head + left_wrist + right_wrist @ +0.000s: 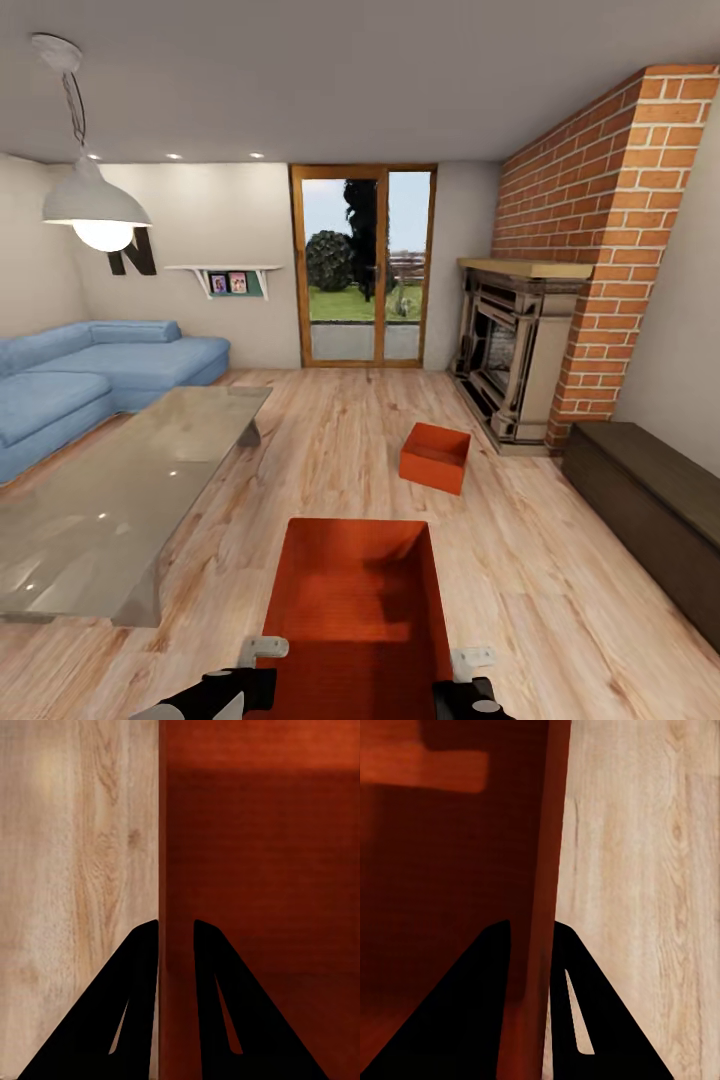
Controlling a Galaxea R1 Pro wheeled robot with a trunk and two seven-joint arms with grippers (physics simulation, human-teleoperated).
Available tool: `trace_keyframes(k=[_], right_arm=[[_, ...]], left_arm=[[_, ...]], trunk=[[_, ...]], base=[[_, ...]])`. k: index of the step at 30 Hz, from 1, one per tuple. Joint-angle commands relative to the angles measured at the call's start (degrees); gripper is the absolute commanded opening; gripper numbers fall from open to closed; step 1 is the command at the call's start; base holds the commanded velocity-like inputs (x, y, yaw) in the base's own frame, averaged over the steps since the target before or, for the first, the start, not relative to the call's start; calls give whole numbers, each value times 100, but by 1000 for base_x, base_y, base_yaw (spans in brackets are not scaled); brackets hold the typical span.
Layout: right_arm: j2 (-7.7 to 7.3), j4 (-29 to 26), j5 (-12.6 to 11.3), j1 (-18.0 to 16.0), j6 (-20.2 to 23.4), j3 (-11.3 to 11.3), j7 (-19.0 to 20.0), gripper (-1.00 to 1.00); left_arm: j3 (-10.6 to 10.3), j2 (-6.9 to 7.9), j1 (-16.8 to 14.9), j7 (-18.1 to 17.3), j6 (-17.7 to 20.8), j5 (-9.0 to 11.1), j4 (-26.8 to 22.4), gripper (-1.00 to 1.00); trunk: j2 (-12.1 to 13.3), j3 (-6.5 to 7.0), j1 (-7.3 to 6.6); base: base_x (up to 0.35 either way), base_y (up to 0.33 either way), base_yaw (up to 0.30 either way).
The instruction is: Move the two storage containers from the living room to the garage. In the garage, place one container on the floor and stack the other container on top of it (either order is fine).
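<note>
Two orange-red storage containers are seen in the living room. The nearer container [358, 610] is held between both grippers above the light wood plank floor [560, 590]. The left gripper [176, 926] is clamped on this container's left wall, with one finger [135, 967] on the outer side over the planks and the other finger inside the bin. The right gripper [532, 926] is clamped likewise on the right wall, which is seen passing between its two dark fingers [577, 975]. In the head view, both grippers are seen at the container's near end, the left gripper [262, 665] and the right gripper [470, 672] set on opposite sides.

The second container [435, 456] is seen resting on the plank floor, well ahead of the grippers and slightly to the right, near the brick fireplace [520, 350]. A glass table [120, 500] is seen ahead and left of the left gripper, with a blue sofa [90, 375] beyond it. A long dark cabinet [650, 500] is seen ahead and right of the right gripper. Glass doors [365, 265] are seen far ahead.
</note>
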Motion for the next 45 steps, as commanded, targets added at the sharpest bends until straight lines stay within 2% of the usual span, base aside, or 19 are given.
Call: trace_keyframes(k=[1, 45], right_arm=[[-33, 12, -102, -4, -36, 46, -79, -100], [-34, 12, -102, -4, -36, 46, -79, -100]], left_arm=[[10, 4, -6, 72, 26, -47, -6, -100], [10, 3, -5, 68, 26, -56, -6, -100]], trunk=[[-5, -7, 0], [-5, -7, 0]], base=[[0, 0, 269], [0, 0, 269]])
